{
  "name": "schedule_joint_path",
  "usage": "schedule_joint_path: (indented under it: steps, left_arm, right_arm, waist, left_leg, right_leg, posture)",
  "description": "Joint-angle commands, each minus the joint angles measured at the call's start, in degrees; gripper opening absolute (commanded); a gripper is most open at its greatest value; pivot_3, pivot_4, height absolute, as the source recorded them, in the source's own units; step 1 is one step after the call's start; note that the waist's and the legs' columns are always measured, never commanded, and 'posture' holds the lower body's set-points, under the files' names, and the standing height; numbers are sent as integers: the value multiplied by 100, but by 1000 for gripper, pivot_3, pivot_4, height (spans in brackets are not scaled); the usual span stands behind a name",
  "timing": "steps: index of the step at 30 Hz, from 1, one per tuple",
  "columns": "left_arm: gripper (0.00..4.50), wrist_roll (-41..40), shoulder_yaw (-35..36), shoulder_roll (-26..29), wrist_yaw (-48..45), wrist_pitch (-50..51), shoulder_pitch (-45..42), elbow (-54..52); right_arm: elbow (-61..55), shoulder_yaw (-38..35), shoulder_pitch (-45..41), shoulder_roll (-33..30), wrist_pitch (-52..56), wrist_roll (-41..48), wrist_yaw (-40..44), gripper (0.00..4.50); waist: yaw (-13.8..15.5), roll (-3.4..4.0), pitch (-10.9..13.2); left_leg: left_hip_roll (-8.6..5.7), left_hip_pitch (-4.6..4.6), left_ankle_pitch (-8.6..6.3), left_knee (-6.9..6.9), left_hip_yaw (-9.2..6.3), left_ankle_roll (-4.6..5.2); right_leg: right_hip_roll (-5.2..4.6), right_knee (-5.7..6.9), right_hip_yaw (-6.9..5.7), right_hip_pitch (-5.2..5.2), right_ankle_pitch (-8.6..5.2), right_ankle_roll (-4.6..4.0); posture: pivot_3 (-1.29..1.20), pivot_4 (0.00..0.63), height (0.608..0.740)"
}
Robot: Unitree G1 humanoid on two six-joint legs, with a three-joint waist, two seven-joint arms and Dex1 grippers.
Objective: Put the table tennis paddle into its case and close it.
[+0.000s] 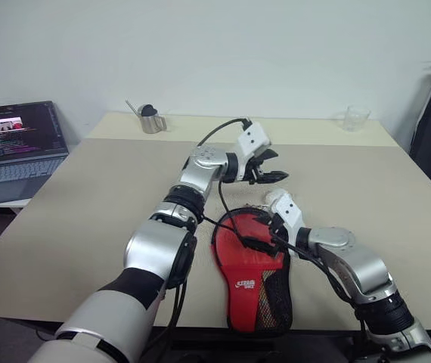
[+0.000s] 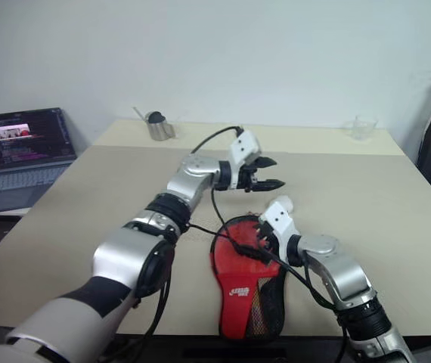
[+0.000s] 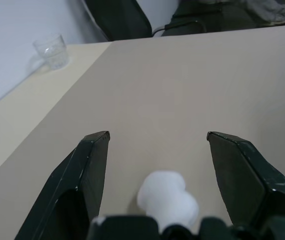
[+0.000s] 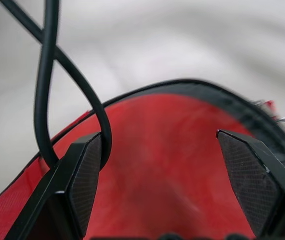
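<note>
the case [image 1: 255,281] lies flat near the table's [image 1: 87,219] front edge, its narrow mesh end at the rim; red fills its round part, so the paddle seems to be inside, though i cannot tell whether the zip is shut; the right gripper [image 1: 261,236] hangs just over the round end, fingers spread, holding nothing; the left gripper [image 1: 267,168] is raised above the bare top beyond, also spread and empty; judged next: pin the case with one gripper and pull the zip with the other, minding the black cable [image 4: 47,85] that crosses the right fingers; keep the case from sliding off the front edge; wide bare table lies ahead; the glass [image 1: 356,118], the metal cup [image 1: 152,119] and the laptop [image 1: 17,150] are well apart.
</note>
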Motion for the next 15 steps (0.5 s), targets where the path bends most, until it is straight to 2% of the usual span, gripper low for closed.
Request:
schedule_joint_path:
  steps: [1, 9, 15]
  left_arm:
    - [3383, -182, 28, 294, -221, -42, 110, -435]
    - [3383, -296, 22, 364, 17, 62, 591, -786]
    - [3383, -520, -54, 704, -694, 507, 1024, -1454]
  right_arm:
    - [44, -299, 101, -121, 53, 49, -140, 3901]
    - [41, -841, 36, 120, 325, 541, -412, 3901]
    - [-149, -1051, 117, -12, 508, 796, -366, 3901]
  waist:
    - [0, 0, 0]
    - [9, 0, 0]
    - [-22, 0, 0]
  left_leg:
    - [0, 0, 0, 0, 0, 0]
    - [-1, -1, 0, 4, 1, 0]
    - [0, 1, 1, 6, 1, 0]
  right_leg:
    - [0, 0, 0, 0, 0, 0]
    - [-3, 2, 3, 2, 0, 0]
    - [-2, 7, 3, 3, 1, 0]
  posture:
    - [0, 150, 740]
    - [0, 150, 740]
    - [0, 150, 740]
